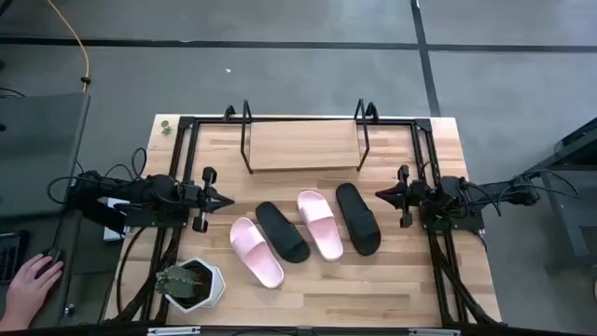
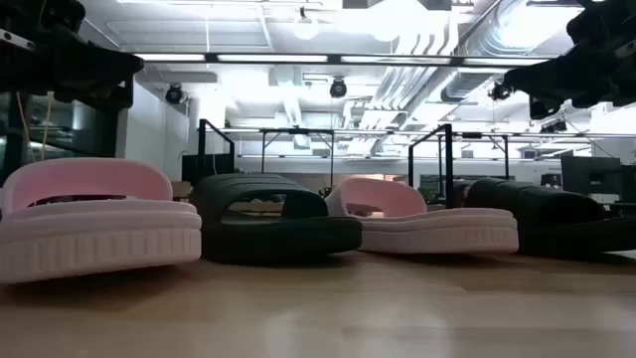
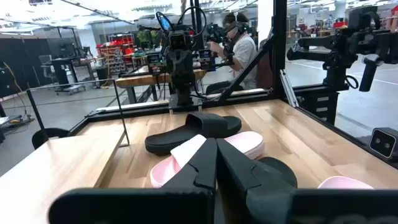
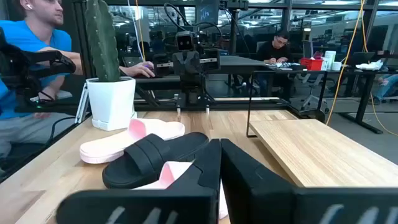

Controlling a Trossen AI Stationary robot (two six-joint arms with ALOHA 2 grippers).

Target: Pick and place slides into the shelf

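Four slides lie soles down in a row on the wooden table in front of the shelf (image 1: 303, 145): a pink slide (image 1: 256, 251), a black slide (image 1: 282, 231), a second pink slide (image 1: 319, 224) and a second black slide (image 1: 358, 217). The low view shows them in the same order, starting with the pink one (image 2: 94, 224). My left gripper (image 1: 229, 199) is shut and empty, left of the row. My right gripper (image 1: 379, 194) is shut and empty, right of the row. The tips point at each other. The shelf's board carries nothing.
A white pot with a cactus (image 1: 191, 285) stands near the table's front left corner. A black frame (image 1: 424, 131) runs around the table. A person's hand (image 1: 33, 280) rests left of the table. People sit at desks beyond the table (image 4: 37, 56).
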